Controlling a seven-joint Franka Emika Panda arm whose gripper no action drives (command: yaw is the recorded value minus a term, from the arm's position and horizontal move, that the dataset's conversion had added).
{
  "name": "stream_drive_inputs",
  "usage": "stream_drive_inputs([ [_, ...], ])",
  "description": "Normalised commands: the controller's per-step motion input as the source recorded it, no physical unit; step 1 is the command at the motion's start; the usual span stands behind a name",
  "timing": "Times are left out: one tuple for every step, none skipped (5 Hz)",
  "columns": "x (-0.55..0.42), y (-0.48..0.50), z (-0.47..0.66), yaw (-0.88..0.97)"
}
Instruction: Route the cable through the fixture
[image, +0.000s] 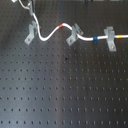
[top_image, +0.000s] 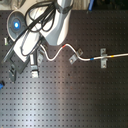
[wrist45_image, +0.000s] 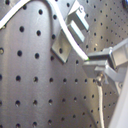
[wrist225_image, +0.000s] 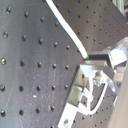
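Note:
The white cable (image: 50, 31) lies on the black perforated board. It runs from the left fixture (image: 30, 34) in a curve past a red band (image: 61, 25), through the middle fixture (image: 75, 34), past a blue band (image: 95, 37), through the right fixture (image: 110, 39) and past a yellow band (image: 120, 36). My gripper (image: 30, 10) is just above the left fixture and shut on the cable. In the first wrist view the cable (wrist45_image: 70, 37) passes that fixture (wrist45_image: 70, 27) into the gripper (wrist45_image: 94, 64). The second wrist view shows the same grip on the cable (wrist225_image: 70, 30), with the gripper (wrist225_image: 95, 62) beside the fixture (wrist225_image: 79, 100).
In the second exterior view the arm (top_image: 50, 25) covers the upper left of the board and hides the cable's near end. A blue-lit round device (top_image: 16, 22) sits at the second exterior view's top left, over the board.

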Motion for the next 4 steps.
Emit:
stream_drive_inputs([
  [0.011,-0.008,-0.10,0.00],
  [0.010,0.010,-0.16,0.06],
  [0.069,0.202,-0.13,0.15],
  [0.187,0.201,-0.01,0.00],
])
